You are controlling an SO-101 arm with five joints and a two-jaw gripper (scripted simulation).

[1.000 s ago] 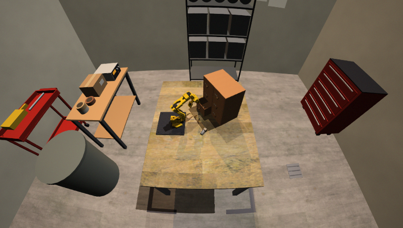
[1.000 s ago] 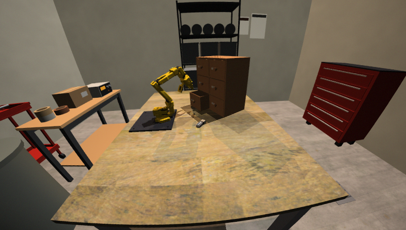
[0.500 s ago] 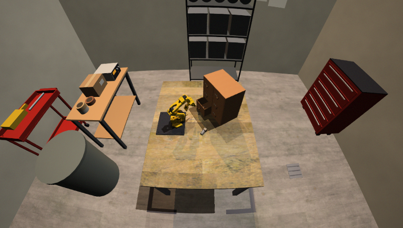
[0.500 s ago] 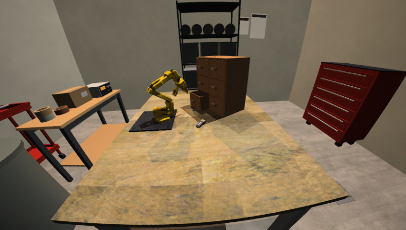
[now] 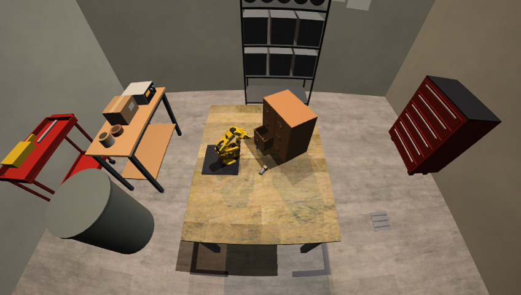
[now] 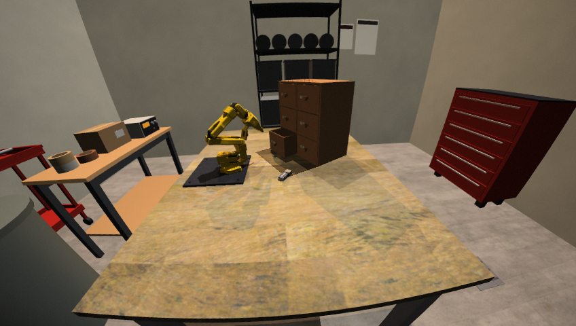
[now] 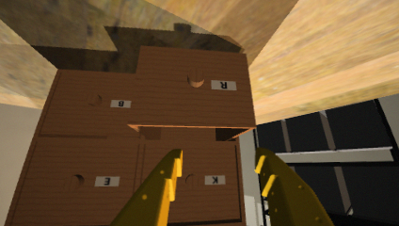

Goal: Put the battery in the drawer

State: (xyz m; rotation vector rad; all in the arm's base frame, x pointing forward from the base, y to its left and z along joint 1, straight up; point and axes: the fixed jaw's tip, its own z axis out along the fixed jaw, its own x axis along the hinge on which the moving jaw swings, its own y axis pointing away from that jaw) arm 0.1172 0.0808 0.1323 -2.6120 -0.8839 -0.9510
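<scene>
The brown chest (image 5: 289, 124) stands upright on the table, also in the exterior view (image 6: 315, 119). Its bottom drawer marked R (image 6: 282, 142) is pulled out. In the wrist view I see the front of drawer R (image 7: 198, 89) from above, with drawers B, E and K shut around it. The inside of drawer R is hidden. My gripper (image 7: 218, 157) hangs a little back from drawer R (image 5: 263, 137), above its level. Its jaws are apart with nothing between them. A small grey and dark thing (image 5: 263, 170) (image 6: 284, 174) lies on the table in front of the chest. I cannot tell whether it is the AAA battery.
My arm stands on a black base plate (image 5: 221, 165) left of the chest. A black shelf rack (image 5: 281, 47) stands behind the table. A side table with boxes (image 5: 128, 120) is off to the left.
</scene>
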